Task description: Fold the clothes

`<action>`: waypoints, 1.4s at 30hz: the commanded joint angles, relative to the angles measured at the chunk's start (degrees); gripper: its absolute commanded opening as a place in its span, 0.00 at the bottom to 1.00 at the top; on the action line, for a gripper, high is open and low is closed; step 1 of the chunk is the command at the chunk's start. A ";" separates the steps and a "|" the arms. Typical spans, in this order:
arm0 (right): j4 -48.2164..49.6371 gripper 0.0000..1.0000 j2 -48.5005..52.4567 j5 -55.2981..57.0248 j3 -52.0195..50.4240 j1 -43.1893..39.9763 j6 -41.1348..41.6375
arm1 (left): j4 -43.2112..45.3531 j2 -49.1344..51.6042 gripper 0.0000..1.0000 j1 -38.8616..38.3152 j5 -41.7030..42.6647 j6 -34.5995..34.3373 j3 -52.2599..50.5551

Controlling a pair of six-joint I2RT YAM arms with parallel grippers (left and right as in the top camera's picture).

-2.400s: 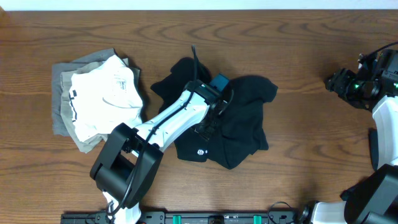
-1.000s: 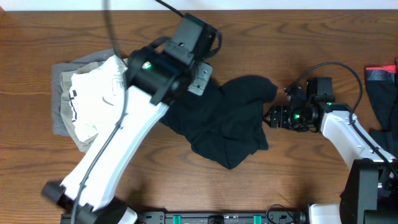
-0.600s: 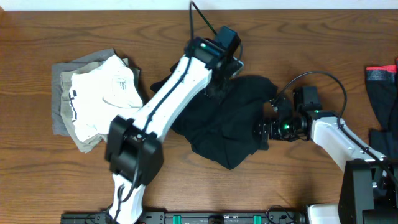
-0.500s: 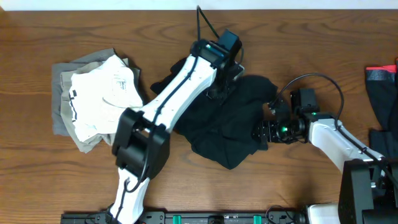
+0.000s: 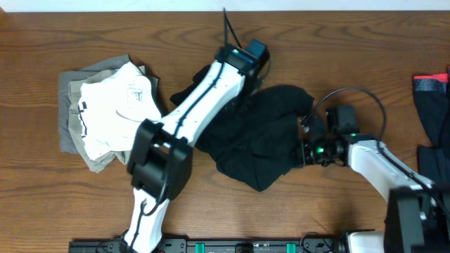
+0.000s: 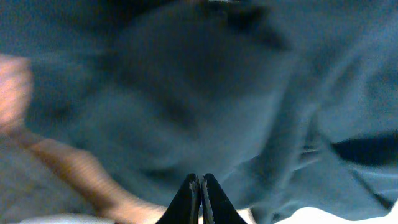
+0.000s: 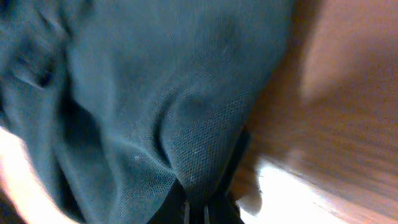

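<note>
Where the right arm reaches in from the near right corner of the brown wooden worktop (image 5: 365,63), the right fingers (image 5: 299,150) meet the right-hand edge of the crumpled black fabric garment (image 5: 260,140). In the right wrist view a ridge of that cloth (image 7: 155,112) runs straight down into the fingers (image 7: 214,206), which pinch it. Bare wood shows just beside it on the right. The garment lies near the middle of the worktop in a loose, wrinkled heap. Its nearest lobe points toward the front edge and a second lobe spreads toward the far right. The white left arm (image 5: 204,112) crosses it on a diagonal from the near left. To the left of the garment, and apart from it, sits a pile: a folded white cloth (image 5: 116,105) resting on a folded grey-olive cloth (image 5: 67,123). Farther back, the left arm's wrist hangs over the garment's far portion. In the blurred left wrist view the left fingers (image 6: 194,198) are pressed together tip to tip, with nothing visible between them. Dark cloth (image 6: 205,93) fills the space beyond them, and a strip of wood shows at the left. At the far right edge lies a small red-and-black fabric item (image 5: 430,82), beside another dark cloth (image 5: 430,116), both cut off by the frame.
</note>
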 commanded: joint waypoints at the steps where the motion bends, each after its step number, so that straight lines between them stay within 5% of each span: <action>1: -2.78 0.01 -7.67 2.40 7.93 -5.14 1.36 | 0.31 -11.47 0.06 2.38 -8.83 -4.66 4.02; 8: -11.47 0.01 -16.65 9.99 20.59 -16.85 3.28 | 4.66 -25.99 0.07 6.78 -5.35 -5.11 4.02; 12: -12.28 0.01 -17.38 10.21 22.47 -20.11 3.82 | 4.59 -27.69 0.17 6.95 1.29 -4.85 4.00; 18: -14.91 0.03 -15.58 9.55 22.40 -19.54 3.91 | 7.02 -22.10 0.46 6.88 13.81 0.00 2.38; 22: -16.17 0.18 -14.62 9.60 22.40 -19.56 4.17 | 10.47 -14.45 0.55 6.43 25.05 5.86 2.36; 25: -17.11 0.50 -14.58 9.88 22.40 -19.61 4.17 | 14.73 -8.00 0.61 5.68 32.89 9.14 2.36; 27: -17.57 0.57 -14.58 10.60 22.40 -19.61 4.17 | 17.84 -4.00 0.65 4.94 36.26 10.45 2.36; 35: -20.72 0.69 -14.58 17.51 22.40 -19.67 8.70 | 28.68 5.05 0.70 -0.37 36.06 14.25 2.38; 42: -21.35 0.69 -14.58 17.05 22.40 -19.67 9.31 | 36.96 9.35 0.72 -6.14 16.83 19.17 2.38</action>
